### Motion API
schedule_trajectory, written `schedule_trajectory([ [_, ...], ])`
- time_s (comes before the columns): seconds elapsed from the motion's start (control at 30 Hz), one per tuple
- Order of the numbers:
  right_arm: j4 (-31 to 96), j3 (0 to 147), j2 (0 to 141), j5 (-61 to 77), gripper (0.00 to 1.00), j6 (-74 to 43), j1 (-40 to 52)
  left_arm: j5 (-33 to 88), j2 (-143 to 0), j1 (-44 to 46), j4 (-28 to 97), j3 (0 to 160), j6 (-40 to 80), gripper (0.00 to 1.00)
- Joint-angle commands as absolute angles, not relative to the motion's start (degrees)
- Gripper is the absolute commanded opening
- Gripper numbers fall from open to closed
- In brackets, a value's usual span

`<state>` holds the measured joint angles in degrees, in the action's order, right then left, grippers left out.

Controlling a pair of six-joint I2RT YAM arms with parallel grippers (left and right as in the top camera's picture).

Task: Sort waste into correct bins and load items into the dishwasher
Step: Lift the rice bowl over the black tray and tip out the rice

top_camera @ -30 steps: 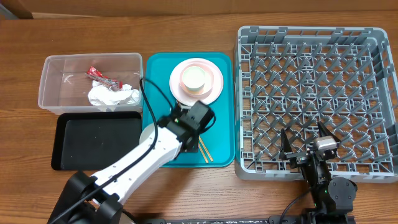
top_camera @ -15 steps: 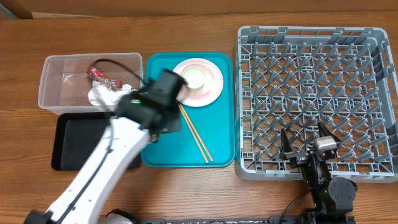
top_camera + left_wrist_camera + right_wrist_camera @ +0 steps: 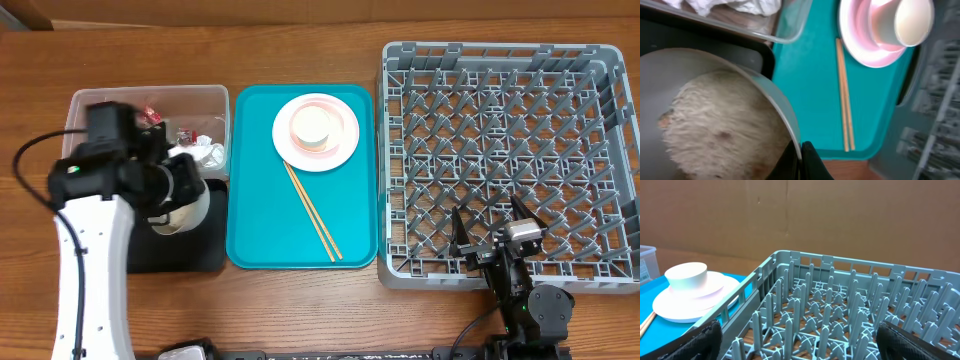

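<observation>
The left end effector (image 3: 801,159) is seen pressed together on the rim of the white bowl (image 3: 181,206), which is held over the black tray (image 3: 190,252) at the left of the overhead frame. Cooked rice (image 3: 715,135) is seen inside the bowl, so its emptying is judged not yet done. The right end effector (image 3: 490,232) is spread wide and holds nothing; it is parked at the lower edge of the grey dish rack (image 3: 500,50), lower right.

Done, as far as can be seen: the crumpled napkin (image 3: 205,151) and the red wrapper (image 3: 153,113) lie in the clear tub (image 3: 80,140), upper left.

Left to do: no dish is seen among the rack's pegs. The pink plate (image 3: 343,140) with a small cup (image 3: 310,125) stacked on it lies at the top of the teal tray (image 3: 255,200). Whether a second bowl sits under the cup cannot be told. The two wooden chopsticks (image 3: 311,211) lie side by side below the plate, slanting toward the tray's lower right.

Loading is judged not begun; waste sorting is judged nearly complete.
</observation>
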<state>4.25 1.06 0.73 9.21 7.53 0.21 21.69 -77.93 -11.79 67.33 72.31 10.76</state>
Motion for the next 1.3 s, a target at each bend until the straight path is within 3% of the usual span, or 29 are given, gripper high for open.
schedule_trajectory([
  [0.0,3.9,0.4,0.2,9.5,1.00,7.5,0.6,38.5,-77.2,-19.0,66.2,68.9,1.9,0.04],
  [0.33,3.9,0.4,0.2,9.5,1.00,7.5,0.6,68.4,-77.2,-38.9,54.8,53.8,-7.3,0.04],
  [0.57,3.9,0.4,0.2,9.5,1.00,7.5,0.6,78.0,-77.2,-48.8,50.5,48.1,-11.3,0.04],
  [0.8,3.9,0.4,0.2,9.5,1.00,7.5,0.6,78.1,-77.6,-49.7,46.8,47.8,-11.6,0.04],
  [1.27,3.9,0.4,0.2,9.5,1.00,7.5,0.6,90.6,-91.2,-50.7,43.2,47.8,-5.5,0.04],
])
